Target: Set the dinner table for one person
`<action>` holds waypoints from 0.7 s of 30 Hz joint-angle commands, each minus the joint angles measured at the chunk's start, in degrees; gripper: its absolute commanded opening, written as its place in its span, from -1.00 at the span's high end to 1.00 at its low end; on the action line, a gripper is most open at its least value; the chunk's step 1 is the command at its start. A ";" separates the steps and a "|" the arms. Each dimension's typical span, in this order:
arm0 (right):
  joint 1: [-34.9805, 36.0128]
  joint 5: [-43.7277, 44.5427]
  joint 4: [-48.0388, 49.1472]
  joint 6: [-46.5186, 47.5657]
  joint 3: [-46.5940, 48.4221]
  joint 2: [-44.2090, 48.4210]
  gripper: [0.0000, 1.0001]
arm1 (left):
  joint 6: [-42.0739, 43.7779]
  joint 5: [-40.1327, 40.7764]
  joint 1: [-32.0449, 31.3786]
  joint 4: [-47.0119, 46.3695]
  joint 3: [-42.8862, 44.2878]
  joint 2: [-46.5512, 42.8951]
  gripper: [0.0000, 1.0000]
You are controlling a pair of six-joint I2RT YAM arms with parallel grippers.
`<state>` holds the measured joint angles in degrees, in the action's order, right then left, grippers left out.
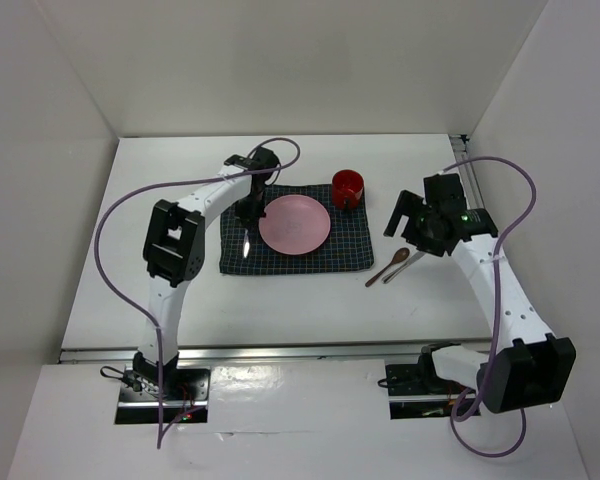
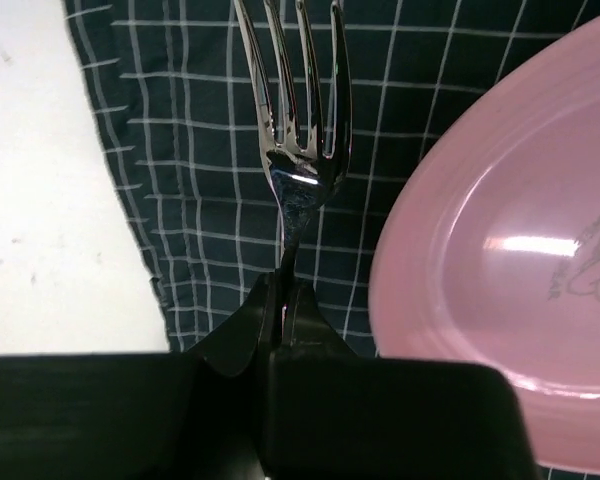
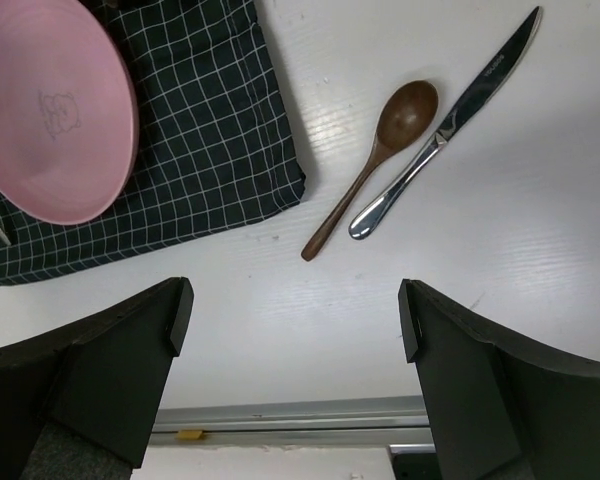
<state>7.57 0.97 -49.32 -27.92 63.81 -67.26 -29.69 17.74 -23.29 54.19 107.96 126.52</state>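
Observation:
The white dinner table carries a navy checked placemat with a pink plate on it and a red cup at its far right corner. My left gripper is shut on the handle of a silver fork, over the placemat's left part beside the plate. In the left wrist view the fork sticks out from the closed gripper, tines forward, left of the plate. My right gripper is open and empty; in its wrist view it is above bare table.
A brown wooden spoon and a silver knife lie side by side on the table just right of the placemat; they also show in the top view. The table's metal front edge runs below the right gripper.

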 commanded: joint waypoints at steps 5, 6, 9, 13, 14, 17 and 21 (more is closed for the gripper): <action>-0.37 1.93 1.24 -5.47 -6.23 4.68 -0.93 | 1.05 -1.65 0.26 1.51 7.69 6.45 0.90; -0.37 1.93 1.77 -7.22 -7.46 4.69 -0.93 | 1.04 -1.65 0.78 2.05 8.40 6.46 0.75; -0.37 0.62 3.87 -10.30 -11.59 4.69 -0.93 | 0.43 -2.17 0.79 1.53 7.88 5.59 0.14; -0.37 -0.53 6.86 -13.03 -16.86 5.21 -0.93 | 0.43 -2.18 0.79 1.00 5.86 1.37 -0.14; -0.37 -0.53 6.87 -13.03 -16.88 5.21 -0.93 | 0.43 -2.18 0.79 1.52 5.33 0.40 -0.14; -0.37 1.22 7.75 -14.44 -17.58 3.20 -0.87 | -0.62 -1.57 0.79 3.10 4.81 -4.60 -0.14; -0.89 5.17 9.07 -17.34 -16.44 -1.45 -0.43 | -1.16 -1.57 0.79 2.33 1.12 -14.70 -0.14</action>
<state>7.35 2.44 -43.68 -41.89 46.26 -66.13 -29.32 15.97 -22.63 55.86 110.15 122.93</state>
